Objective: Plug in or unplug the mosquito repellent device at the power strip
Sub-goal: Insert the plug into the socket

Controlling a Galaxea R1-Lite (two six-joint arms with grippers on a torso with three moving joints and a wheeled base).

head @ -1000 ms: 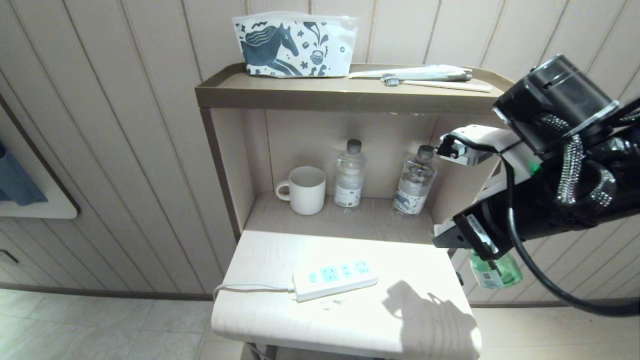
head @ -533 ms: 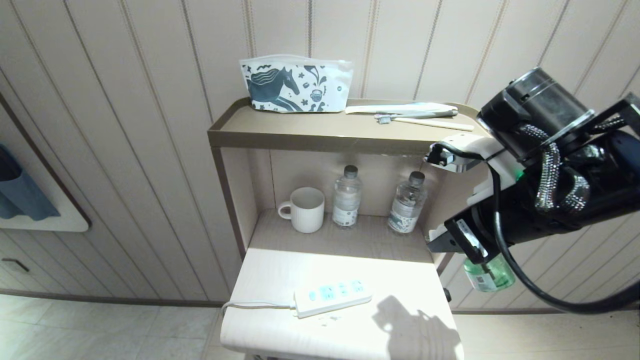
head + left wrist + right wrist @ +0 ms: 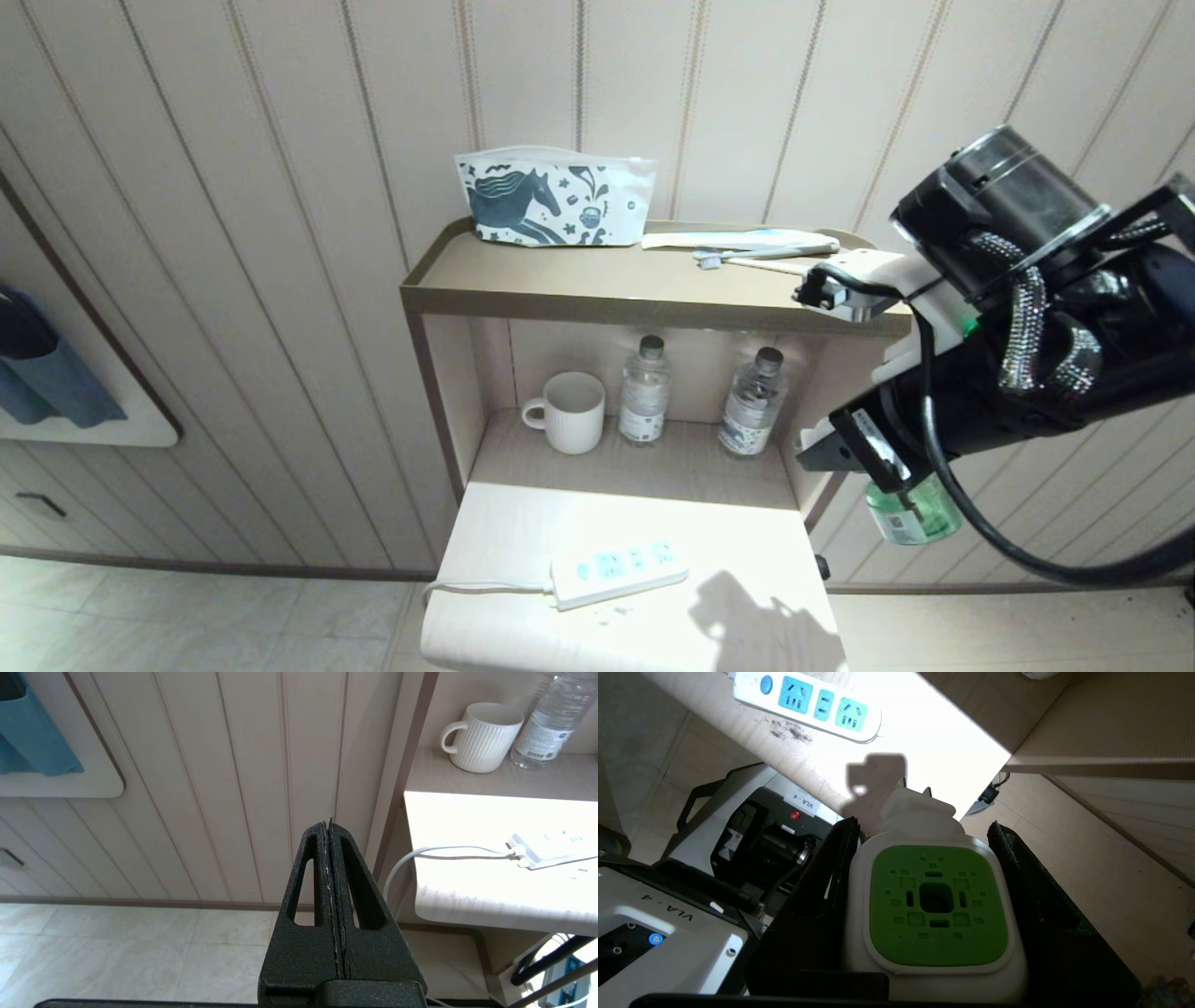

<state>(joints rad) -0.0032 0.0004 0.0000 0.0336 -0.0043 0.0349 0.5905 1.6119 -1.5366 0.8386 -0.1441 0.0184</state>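
Observation:
The mosquito repellent device [image 3: 936, 905], a white squarish head with a green centre over a green bottle [image 3: 910, 511], sits between the black fingers of my right gripper [image 3: 923, 826], which is shut on its sides. In the head view that gripper [image 3: 873, 457] hangs in the air off the right edge of the stand, above and to the right of the power strip [image 3: 621, 565]. The strip [image 3: 808, 704] lies flat on the white lower top with nothing in its light-blue sockets. My left gripper [image 3: 328, 823] is shut and empty, low beside the stand's left side.
The stand's niche holds a white ribbed cup [image 3: 569, 411] and two clear water bottles [image 3: 642, 392] [image 3: 750, 403]. A horse-print pouch [image 3: 555, 201] and toothbrushes [image 3: 747, 247] lie on the top shelf [image 3: 607, 299]. The strip's cord [image 3: 420, 854] hangs off the left edge. My base [image 3: 761, 844] is below.
The whole head view has shifted: the stand now sits lower and smaller as the camera rose. The right gripper keeps its hold on the device.

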